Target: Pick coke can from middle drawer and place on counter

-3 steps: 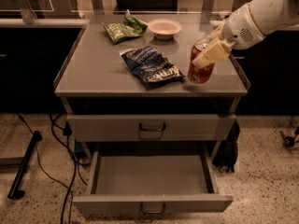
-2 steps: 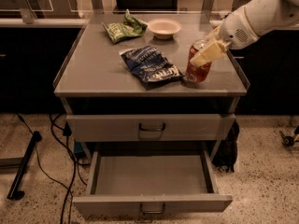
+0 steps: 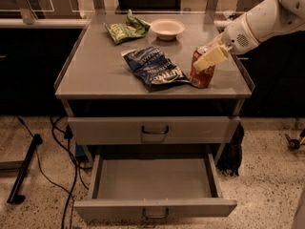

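Since a second ago, we log the coke can (image 3: pixel 202 75) and the gripper (image 3: pixel 204 59) slightly further left and lower.

- Coke can: red, silver top; stands on the counter (image 3: pixel 95 66) near its front right corner, leaning a little.
- Gripper: reaches in from the right and pinches the can's upper part, one pale finger (image 3: pixel 212 57) across its front.
- Blue chip bag (image 3: pixel 155 68): just left of the can.
- Green chip bag (image 3: pixel 126 30) and white bowl (image 3: pixel 167 27): at the counter's back.
- Middle drawer (image 3: pixel 152 178): pulled out below.
- Upper drawer front (image 3: pixel 109 129): closed.
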Controlling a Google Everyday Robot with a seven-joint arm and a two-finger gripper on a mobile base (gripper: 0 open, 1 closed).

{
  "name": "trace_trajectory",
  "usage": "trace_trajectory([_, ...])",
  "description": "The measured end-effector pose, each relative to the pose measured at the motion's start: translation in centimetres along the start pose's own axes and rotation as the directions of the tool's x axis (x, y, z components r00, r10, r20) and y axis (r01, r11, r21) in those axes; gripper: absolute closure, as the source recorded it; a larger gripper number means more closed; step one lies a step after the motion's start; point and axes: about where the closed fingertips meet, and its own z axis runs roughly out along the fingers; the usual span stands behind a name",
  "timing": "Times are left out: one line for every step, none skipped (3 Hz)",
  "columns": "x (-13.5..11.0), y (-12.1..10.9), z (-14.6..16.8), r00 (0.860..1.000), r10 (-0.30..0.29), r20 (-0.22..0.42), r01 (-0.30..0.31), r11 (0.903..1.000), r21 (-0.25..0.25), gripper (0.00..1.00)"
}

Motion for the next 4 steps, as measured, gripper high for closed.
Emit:
trace_trajectory([0.45,-0.32,0.32,1.0,0.021,0.001,-0.021,0.9998,-0.007,1.0])
trace_trajectory([0.39,-0.32,0.26,1.0,0.021,0.001,-0.021,0.9998,-0.007,0.83])
trace_trajectory([0.39,-0.32,0.26,1.0,0.021,0.001,-0.021,0.9998,-0.007,0.6])
trace_trajectory([0.39,-0.32,0.26,1.0,0.021,0.001,-0.021,0.9998,-0.007,0.37])
